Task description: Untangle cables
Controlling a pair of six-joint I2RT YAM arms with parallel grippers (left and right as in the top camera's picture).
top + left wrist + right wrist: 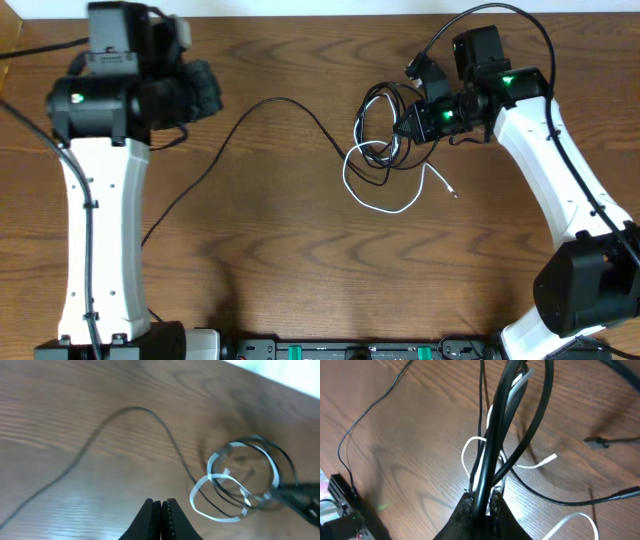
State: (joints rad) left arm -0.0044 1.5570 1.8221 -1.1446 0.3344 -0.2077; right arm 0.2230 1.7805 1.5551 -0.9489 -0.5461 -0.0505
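The cables lie tangled right of the table's middle. The black cable (262,104) runs from the tangle in an arc to the left and down toward the front. The white cable (380,205) loops in front of the tangle, its plug end (455,194) lying free on the wood. My right gripper (412,122) is at the tangle; in the right wrist view it (482,502) is shut on a black cable (495,445) strand, with a white cable (470,450) strand just beside the fingers. My left gripper (162,505) is shut on nothing, hanging at the back left, well away from the tangled cables (242,485).
A black strip of equipment (340,350) lines the table's front edge. The right arm's own thick wire (500,12) arcs above its wrist. The table's back edge (300,14) runs close behind both arms.
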